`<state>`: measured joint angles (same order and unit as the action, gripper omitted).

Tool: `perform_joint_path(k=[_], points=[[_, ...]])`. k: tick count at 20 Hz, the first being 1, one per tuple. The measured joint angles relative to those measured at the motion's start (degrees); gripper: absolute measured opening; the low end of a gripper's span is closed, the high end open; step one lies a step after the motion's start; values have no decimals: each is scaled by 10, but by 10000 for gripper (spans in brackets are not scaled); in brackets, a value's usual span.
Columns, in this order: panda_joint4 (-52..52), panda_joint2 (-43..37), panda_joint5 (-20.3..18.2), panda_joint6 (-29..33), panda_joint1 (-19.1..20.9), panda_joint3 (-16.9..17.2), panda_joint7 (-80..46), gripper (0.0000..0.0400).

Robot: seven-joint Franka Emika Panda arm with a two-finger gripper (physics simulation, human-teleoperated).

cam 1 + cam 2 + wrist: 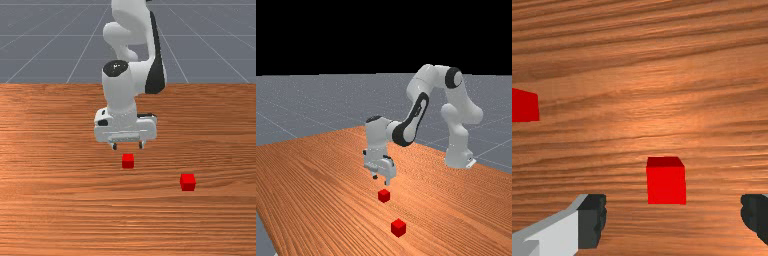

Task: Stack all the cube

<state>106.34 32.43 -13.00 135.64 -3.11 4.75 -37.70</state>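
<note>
Am holding the gripper (128, 146) upright above the table (60, 215), with its two fingers (592, 220) spread well apart. Can see the nearer red cube (128, 161) standing on the wood, lower than the fingertips and clear of them. In the front view, find it straight below the gap; in the wrist view, in line with the space between the fingers, a little closer to one than to the other. Can see the second red cube (398, 228) on the table too, well apart from the first: toward the front view's right and nearer that camera, and in the wrist view out beyond one finger, cut by the border. Notice orange-brown wood with dark grain under both, grey floor (306, 100) with pale lines beyond, and in the far view blackness above the horizon.
</note>
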Motion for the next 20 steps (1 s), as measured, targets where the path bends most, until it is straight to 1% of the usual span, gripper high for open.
perform_joint_path(k=[4,10,11,12,17,20], points=[[-7,50,3,17,2,4,-1,400],[-3,63,22,29,-11,13,-6,400],[-3,65,27,31,-15,14,-8,245],[-3,65,30,32,-19,16,-10,190],[-4,64,37,29,-30,23,-30,190],[-3,-3,42,10,-53,21,-56,190]])
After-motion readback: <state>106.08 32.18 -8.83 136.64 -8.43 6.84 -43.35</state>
